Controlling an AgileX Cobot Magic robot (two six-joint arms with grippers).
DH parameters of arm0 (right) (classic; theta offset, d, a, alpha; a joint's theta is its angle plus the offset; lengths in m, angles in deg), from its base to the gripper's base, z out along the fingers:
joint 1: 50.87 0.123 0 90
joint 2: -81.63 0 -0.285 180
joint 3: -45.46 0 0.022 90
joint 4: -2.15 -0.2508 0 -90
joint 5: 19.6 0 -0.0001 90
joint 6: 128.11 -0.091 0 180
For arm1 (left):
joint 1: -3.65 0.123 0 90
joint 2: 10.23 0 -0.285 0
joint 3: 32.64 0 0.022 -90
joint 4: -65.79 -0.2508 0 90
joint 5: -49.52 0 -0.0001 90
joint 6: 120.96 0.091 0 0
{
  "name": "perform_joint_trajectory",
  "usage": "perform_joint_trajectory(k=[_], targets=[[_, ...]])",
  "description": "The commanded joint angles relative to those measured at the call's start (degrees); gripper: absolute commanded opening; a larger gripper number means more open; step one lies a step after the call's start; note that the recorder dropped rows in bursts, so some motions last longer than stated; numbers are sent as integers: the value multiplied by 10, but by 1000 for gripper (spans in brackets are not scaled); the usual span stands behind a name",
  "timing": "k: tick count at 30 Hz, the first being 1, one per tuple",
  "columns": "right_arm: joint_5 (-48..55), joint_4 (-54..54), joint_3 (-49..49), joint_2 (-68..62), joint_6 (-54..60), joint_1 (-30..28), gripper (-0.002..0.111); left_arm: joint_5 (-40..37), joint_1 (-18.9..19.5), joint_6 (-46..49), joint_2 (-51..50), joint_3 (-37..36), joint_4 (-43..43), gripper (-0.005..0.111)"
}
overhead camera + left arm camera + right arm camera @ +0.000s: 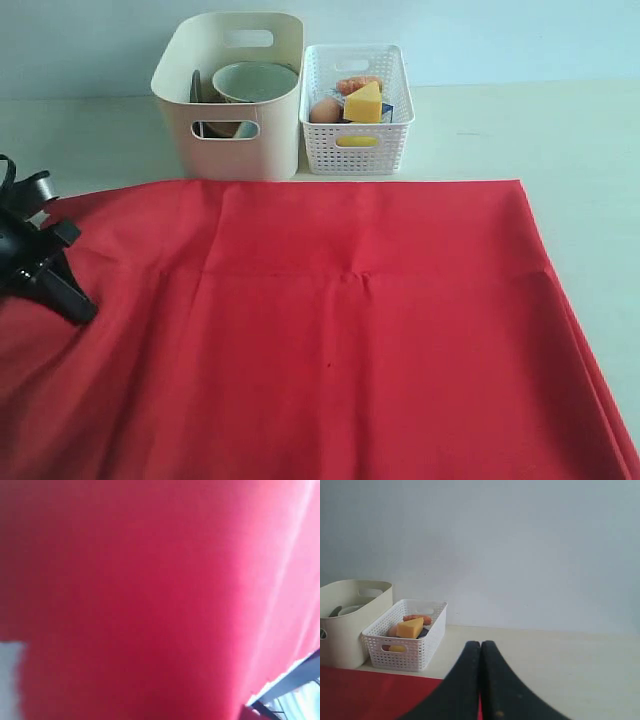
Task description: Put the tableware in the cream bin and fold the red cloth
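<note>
The red cloth (360, 330) lies spread wide over the table, rumpled at its left edge. My left gripper (78, 308) is down on that left edge, its dark fingers drawn together into the fabric. The left wrist view is filled by blurred red cloth (150, 580), which hides the jaws. The cream bin (270, 140) stands at the back with the pale bowl (255, 80) and other dark tableware inside. My right gripper (480, 645) is shut and empty, held high off to the right; the exterior view does not show it.
A white lattice basket (355, 150) stands right of the cream bin, holding a cheese wedge (364, 103), an egg (325, 110) and a sausage (358, 84). Bare pale table (560, 140) lies behind and right of the cloth. A plain wall rises behind.
</note>
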Motion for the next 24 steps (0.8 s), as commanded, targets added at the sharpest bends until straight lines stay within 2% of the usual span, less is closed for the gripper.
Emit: perform_joint_trajectory(k=[1, 5, 10, 14, 18, 22, 24], targets=[[-3, 0, -4, -1, 0, -3, 0, -53, -2, 33, 9, 14, 54, 1], [-4, 0, -4, -1, 0, -3, 0, -57, -3, 55, 40, 22, 84, 0], [-63, 0, -4, -2, 0, -3, 0, -57, -3, 73, 78, 28, 120, 0], [-67, 0, -4, -2, 0, -3, 0, -57, -3, 102, 95, 28, 178, 0], [-67, 0, -4, -2, -3, -3, 0, -57, -3, 103, 108, 27, 189, 0], [-59, -72, -5, -3, -50, -3, 0, -57, -9, 107, 112, 25, 197, 0], [-30, -103, -19, -10, -24, -3, 0, -57, -18, 106, 114, 25, 197, 0]])
